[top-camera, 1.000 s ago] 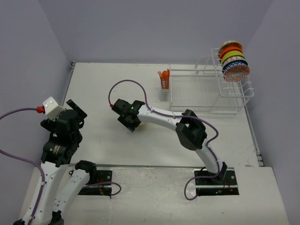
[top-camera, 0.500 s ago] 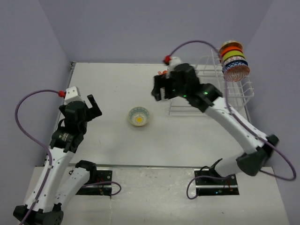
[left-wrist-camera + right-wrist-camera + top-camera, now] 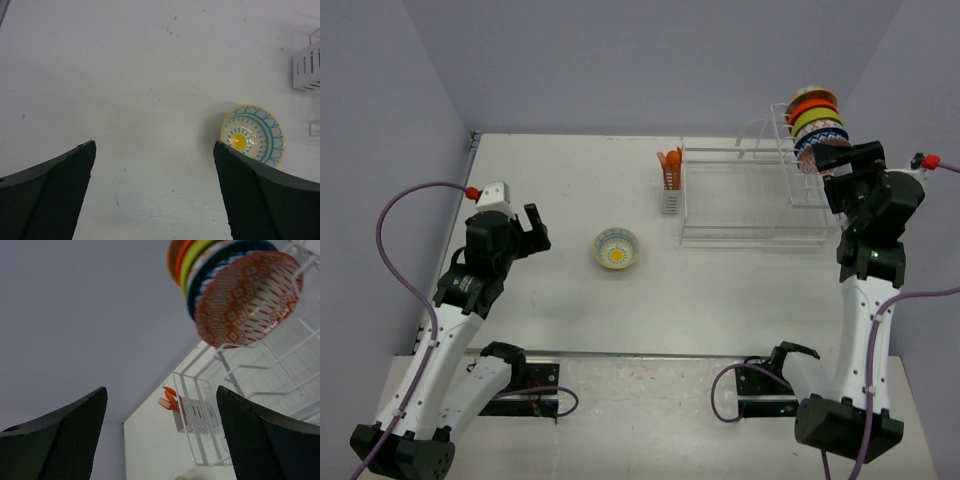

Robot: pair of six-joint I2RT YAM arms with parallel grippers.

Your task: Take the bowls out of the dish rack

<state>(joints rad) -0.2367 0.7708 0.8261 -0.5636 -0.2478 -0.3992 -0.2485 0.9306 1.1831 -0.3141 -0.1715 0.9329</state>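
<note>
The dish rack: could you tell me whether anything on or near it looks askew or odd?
Nothing stands out. The bowls stand on edge in the raised section of the dish rack; one patterned bowl sits upright on the table, apart from it.

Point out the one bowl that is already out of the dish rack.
The cream bowl with blue rings and a yellow centre: it sits upright on the table, while the others stand on edge in the dish rack.

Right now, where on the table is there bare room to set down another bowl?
Bare table left of the patterned bowl, toward the left gripper, and the near strip in front of the dish rack. Crowded far right: stacked bowls, right gripper close by.
</note>
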